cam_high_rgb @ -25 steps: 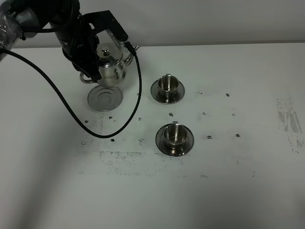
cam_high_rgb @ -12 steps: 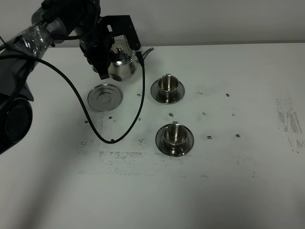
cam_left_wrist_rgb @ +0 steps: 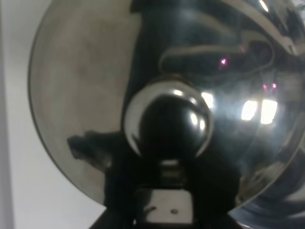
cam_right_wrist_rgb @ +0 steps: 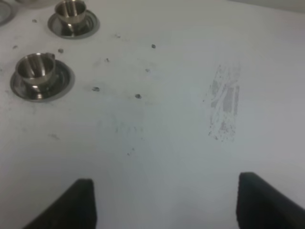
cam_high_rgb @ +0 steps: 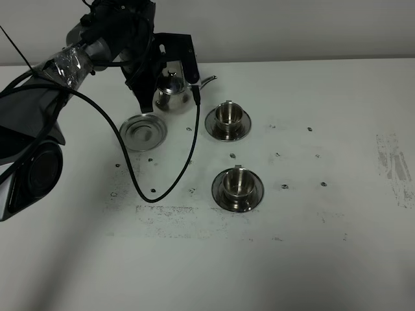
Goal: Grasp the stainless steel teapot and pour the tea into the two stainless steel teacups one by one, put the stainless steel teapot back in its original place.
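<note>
While the left gripper (cam_high_rgb: 148, 96) stays out of clear sight behind the arm, its jaws read as closed on the loop handle of the stainless steel teapot (cam_high_rgb: 174, 96). The pot is upright, off the round saucer (cam_high_rgb: 142, 132) and just beyond it, spout toward the far teacup (cam_high_rgb: 227, 115). The near teacup (cam_high_rgb: 237, 183) sits well apart. The right gripper (cam_right_wrist_rgb: 167, 205) has its fingers spread wide, holding nothing, over the table (cam_right_wrist_rgb: 157, 143).

left arm stretches far forward, left gripper (cam_high_rgb: 148, 91) clamped on the stainless steel teapot (cam_high_rgb: 174, 96); right gripper (cam_right_wrist_rgb: 171, 202) points forward at a slant, jaws spread wide.
</note>
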